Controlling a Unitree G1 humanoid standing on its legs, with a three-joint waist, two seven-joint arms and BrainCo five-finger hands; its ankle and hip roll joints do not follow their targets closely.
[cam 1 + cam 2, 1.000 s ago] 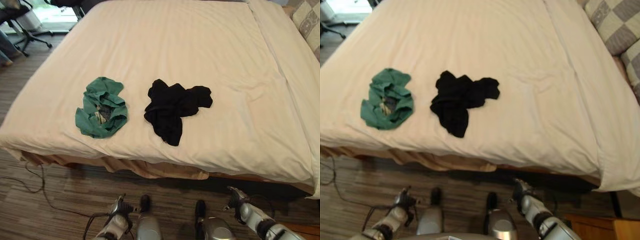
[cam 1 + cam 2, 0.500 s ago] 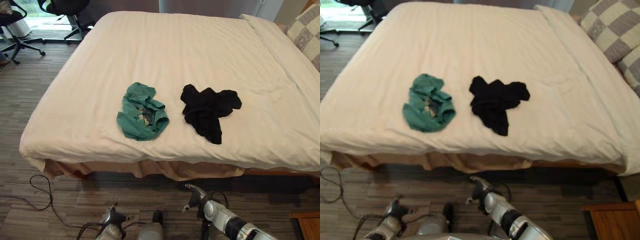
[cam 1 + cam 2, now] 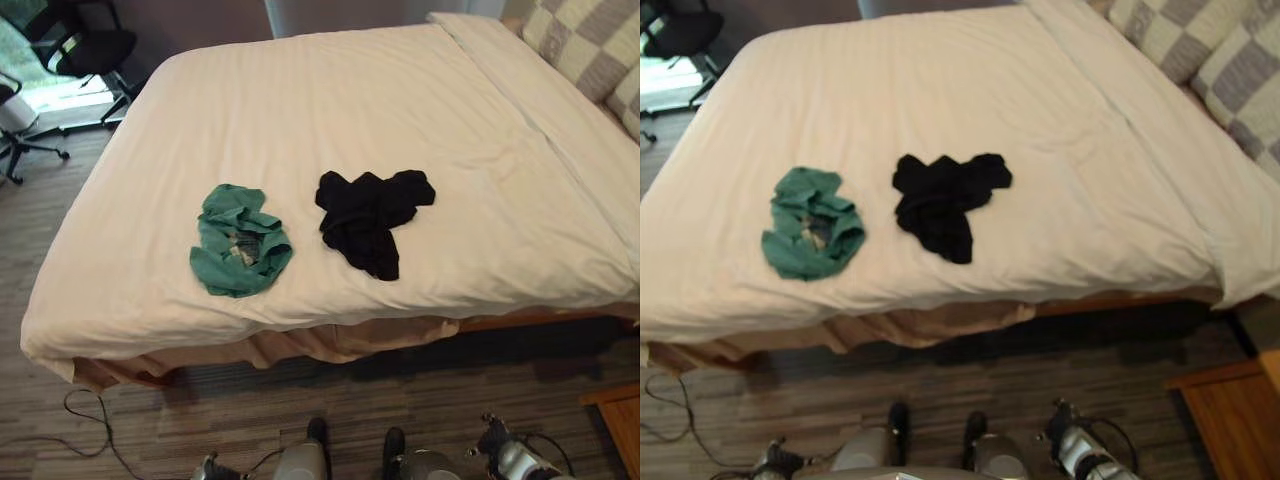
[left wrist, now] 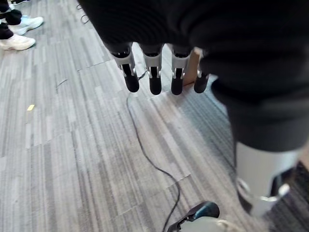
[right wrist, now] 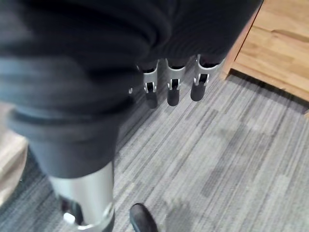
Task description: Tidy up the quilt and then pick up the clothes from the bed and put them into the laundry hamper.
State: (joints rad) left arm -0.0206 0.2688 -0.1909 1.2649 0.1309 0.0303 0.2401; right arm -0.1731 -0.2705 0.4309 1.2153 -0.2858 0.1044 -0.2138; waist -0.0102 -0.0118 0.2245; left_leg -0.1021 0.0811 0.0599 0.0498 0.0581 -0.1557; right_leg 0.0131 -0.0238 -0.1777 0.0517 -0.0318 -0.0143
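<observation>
A crumpled green garment (image 3: 240, 242) lies on the cream quilt (image 3: 330, 110) near the bed's front edge, left of centre. A black garment (image 3: 372, 208) lies bunched just to its right, apart from it. The quilt is spread flat over the bed. My left hand (image 4: 152, 72) hangs low over the wooden floor in front of the bed, fingers straight and holding nothing. My right hand (image 5: 172, 84) hangs the same way at the lower right, fingers straight and empty. Both hands are well short of the bed and the clothes.
Checkered pillows (image 3: 580, 45) lie at the bed's far right. A black office chair (image 3: 85, 50) stands beyond the bed's far left corner. A wooden bedside cabinet (image 3: 1230, 415) stands on the floor to my right. A person's white shoes (image 4: 17, 34) show on the floor to my left.
The whole picture has shifted, so the camera has moved. The two garments lie on the quilt as before. My right arm shows lower and further right at the bottom edge.
</observation>
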